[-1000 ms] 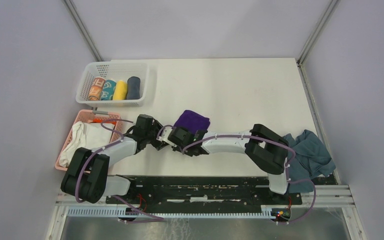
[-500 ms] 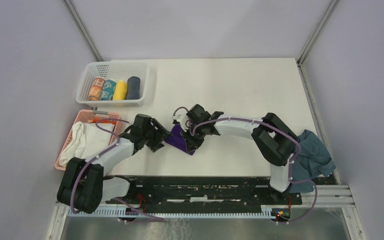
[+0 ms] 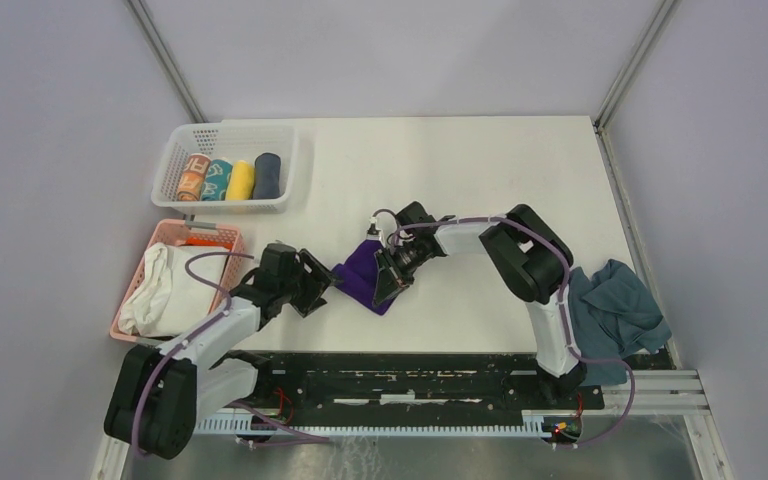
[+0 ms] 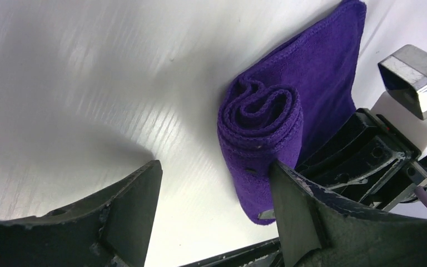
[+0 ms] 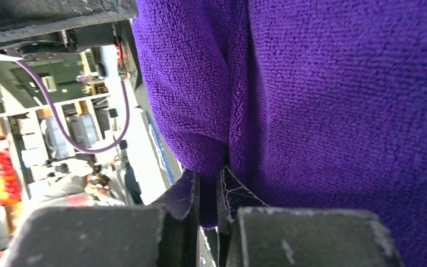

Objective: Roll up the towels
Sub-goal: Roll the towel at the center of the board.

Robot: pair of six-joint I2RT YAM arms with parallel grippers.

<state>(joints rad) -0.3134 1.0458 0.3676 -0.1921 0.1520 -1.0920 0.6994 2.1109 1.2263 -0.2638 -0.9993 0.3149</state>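
At mid-table (image 3: 480,180), the purple towel (image 3: 358,283) lies half rolled, with the end of the roll facing my left gripper (image 3: 318,290), which is spread wide just beside it. My right gripper (image 3: 392,275) pinches a fold from the opposite side. The grey towel (image 3: 615,305) lies crumpled well apart, by my right arm's base.

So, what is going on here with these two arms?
The robot is rolling the purple towel on the table. The right claw is shut on a fold of it, while the left claw stands open beside the rolled end. The grey towel lies crumpled at the table's right edge, not yet rolled. Four finished rolls sit in the white basket.
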